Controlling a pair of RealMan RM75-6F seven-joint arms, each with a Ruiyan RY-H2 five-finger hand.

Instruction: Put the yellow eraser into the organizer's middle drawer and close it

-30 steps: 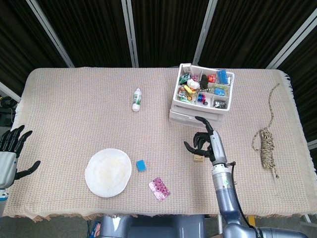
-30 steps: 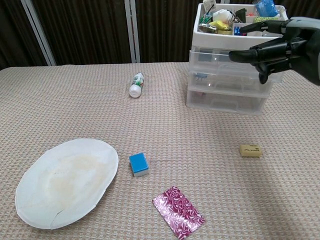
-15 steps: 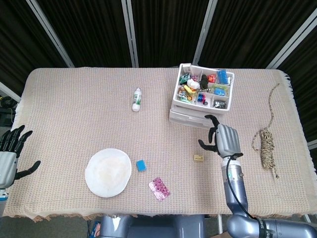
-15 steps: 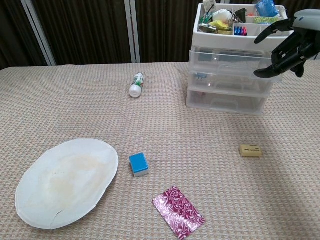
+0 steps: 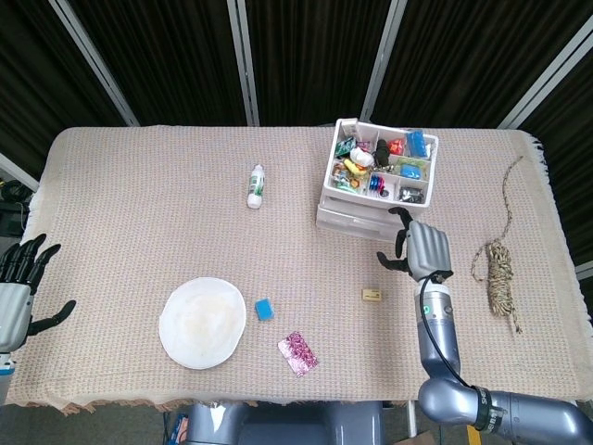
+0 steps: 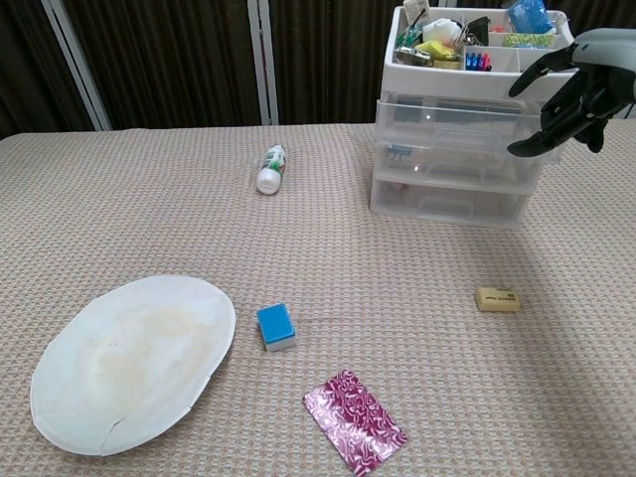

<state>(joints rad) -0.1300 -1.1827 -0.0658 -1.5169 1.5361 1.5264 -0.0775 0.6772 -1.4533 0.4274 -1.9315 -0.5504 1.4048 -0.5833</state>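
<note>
1. My right hand [image 6: 576,84] hangs in front of the organizer [image 6: 457,169], at the level of its upper drawers. Its fingers [image 6: 532,78] are spread apart and hold nothing.
2. From the chest view I cannot tell whether the fingertips touch the drawer fronts; in the head view they sit just beside the organizer's near right corner.
3. The yellow eraser [image 6: 497,299] lies flat on the tablecloth [image 5: 139,213], below and slightly left of my right fingers, well apart from them and untouched.
4. All three drawers of the organizer appear pushed in; the middle drawer [image 6: 452,164] is level with my lowest fingertip.
5. My left hand [image 5: 20,278] sits at the far left edge of the table, fingers spread and holding nothing, well away from the eraser.
6. Further left of my right fingers lie a white bottle [image 6: 269,169], a blue block [image 6: 275,327], a round plate [image 6: 129,358] and a patterned magenta card [image 6: 355,420].
7. A bundle of twine [image 5: 498,273] rests to the right of my right hand.
</note>
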